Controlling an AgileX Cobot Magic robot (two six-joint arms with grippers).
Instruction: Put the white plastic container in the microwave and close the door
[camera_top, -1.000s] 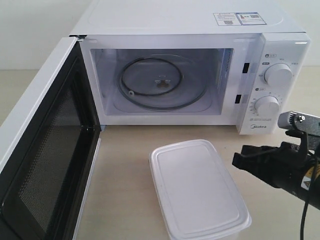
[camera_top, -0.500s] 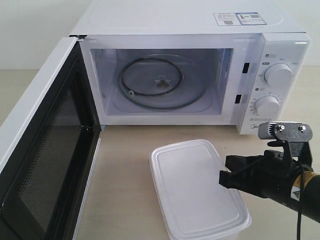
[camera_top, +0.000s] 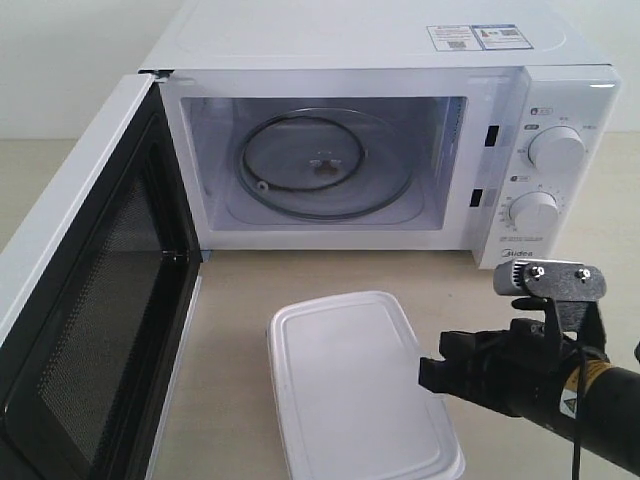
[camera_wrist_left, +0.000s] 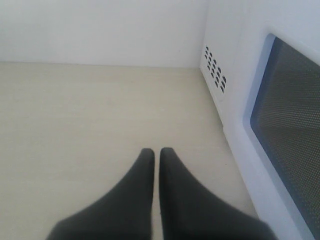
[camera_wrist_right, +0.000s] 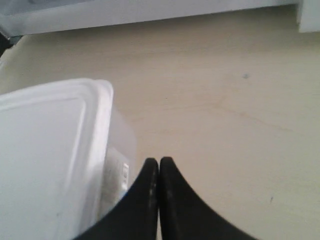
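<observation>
Exterior view, your microwave upper centre, door swung wide at left, white plastic container on the tabletop lower centre, right gripper at its right edge, left wrist view, left gripper jaws clenched, empty, right wrist view, jaws clenched beside the container's wall.

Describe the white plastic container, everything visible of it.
The white plastic container is a flat rectangular box with rounded corners, rimmed lid on. The lid looks opaque white, the side wall milky, bearing a small label. It lies flat on the table before the open microwave, slightly askew. The right gripper, jaws shut, sits at its side, seemingly touching it.
</observation>
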